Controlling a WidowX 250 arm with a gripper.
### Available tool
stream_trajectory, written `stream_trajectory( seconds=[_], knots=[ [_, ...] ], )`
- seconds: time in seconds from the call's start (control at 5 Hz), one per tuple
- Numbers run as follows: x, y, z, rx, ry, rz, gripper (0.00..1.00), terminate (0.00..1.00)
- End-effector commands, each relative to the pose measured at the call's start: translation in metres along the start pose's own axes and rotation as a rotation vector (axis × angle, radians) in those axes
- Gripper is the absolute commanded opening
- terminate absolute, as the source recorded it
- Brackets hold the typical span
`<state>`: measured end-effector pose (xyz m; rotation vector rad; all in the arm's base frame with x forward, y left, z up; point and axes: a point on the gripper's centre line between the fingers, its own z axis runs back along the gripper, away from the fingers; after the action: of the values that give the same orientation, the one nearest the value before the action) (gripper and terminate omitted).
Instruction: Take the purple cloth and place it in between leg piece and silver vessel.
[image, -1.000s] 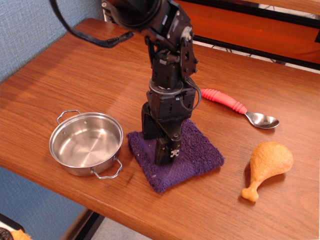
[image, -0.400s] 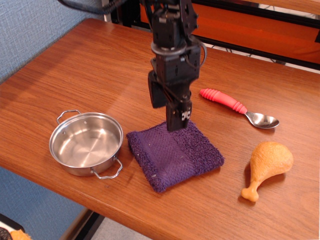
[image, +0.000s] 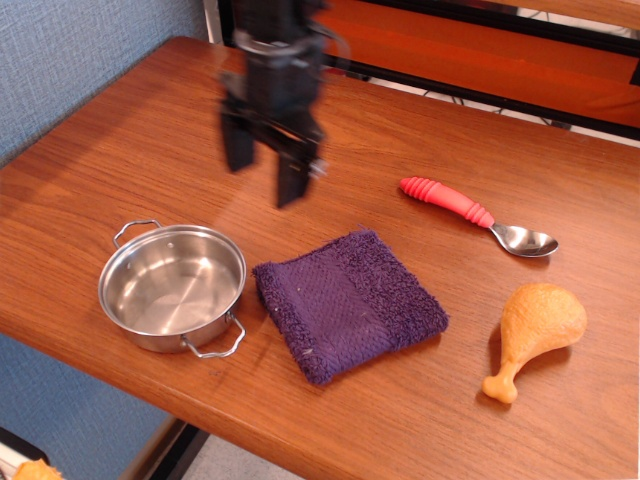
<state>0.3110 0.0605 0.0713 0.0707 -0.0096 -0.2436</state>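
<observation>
- The shallow round stainless steel pot with two thin wire loop handles (image: 172, 286) stands at the near left of the table; nothing lies in it, and its shiny floor only mirrors its own wall.
- The thick dark purple terry cloth (image: 348, 302) lies flat on the wood just right of the pot, its left corner close beside the pot's right rim, though whether they touch cannot be told. A flatter woven band runs across its middle.
- The orange-tan plastic toy chicken drumstick (image: 533, 332) lies to the right of the cloth with bare wood between them, knobbed bone tip toward the front edge. The cloth thus sits between the pot and the drumstick.
- The metal spoon with a ribbed red handle (image: 478, 216) lies behind the drumstick, bowl to the right.
- The black robot gripper (image: 262, 162) hangs above bare table behind the pot and cloth, blurred; its two fingers point down with a clear gap between them and hold nothing.
- A second ago the fingers were pressed onto the middle of the cloth; shortly after they had lifted just above its far edge. Now the gripper has gone higher and off to the left, well apart from the cloth. Cloth, pot, drumstick and spoon lie where they lay then.
- The reddish-brown wooden table (image: 130, 150) shows a straight grain. A blue textured wall (image: 60, 60) stands at left; an orange panel with dark rails (image: 500, 55) runs behind.
</observation>
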Motion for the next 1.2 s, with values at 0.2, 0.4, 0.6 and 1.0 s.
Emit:
stream_trajectory(
  seconds=[0.2,0.4,0.6,1.0],
  knots=[
    [-0.021,0.022,0.035,0.108,-0.076,0.532,1.0,0.0],
    [0.005,0.034,0.039,0.069,-0.103,0.541,1.0,0.0],
    [0.029,0.038,0.045,0.039,-0.133,0.531,1.0,0.0],
    [0.04,0.045,0.049,-0.046,-0.123,0.41,1.0,0.0]
  ],
)
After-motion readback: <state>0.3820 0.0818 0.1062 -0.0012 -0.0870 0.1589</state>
